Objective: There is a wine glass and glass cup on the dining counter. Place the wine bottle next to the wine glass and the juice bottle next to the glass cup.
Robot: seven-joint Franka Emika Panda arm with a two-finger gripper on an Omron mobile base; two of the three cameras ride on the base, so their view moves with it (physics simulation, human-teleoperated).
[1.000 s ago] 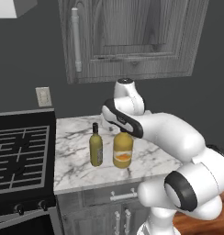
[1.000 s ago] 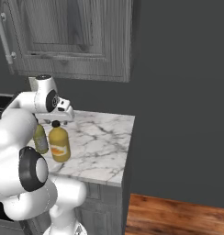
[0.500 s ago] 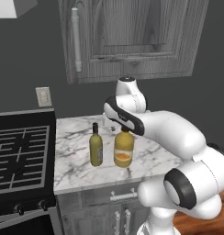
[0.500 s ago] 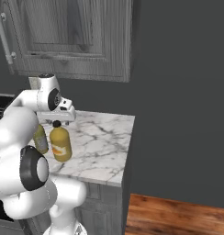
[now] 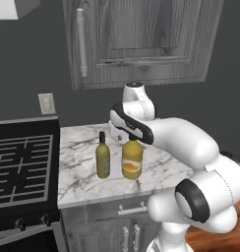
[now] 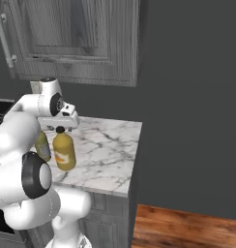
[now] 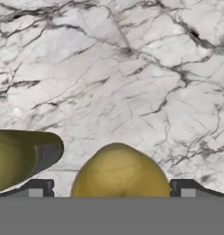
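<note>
juice bottle (image 5: 132,158) is stood upright on the marble cabinet top (image 5: 161,170) | wine bottle (image 5: 103,156) is stood just beside it, stove (image 5: 21,165) side | gripper (image 7: 111,192) is set over the juice bottle's top, fingers (image 7: 185,188) spread wide on both sides

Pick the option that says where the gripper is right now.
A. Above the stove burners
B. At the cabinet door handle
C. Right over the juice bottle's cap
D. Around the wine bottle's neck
C: in the left base view the gripper sits at the top of the juice bottle, with the wine bottle standing apart to its left; the hand view shows the yellow bottle's shoulder between the fingertips.
</note>
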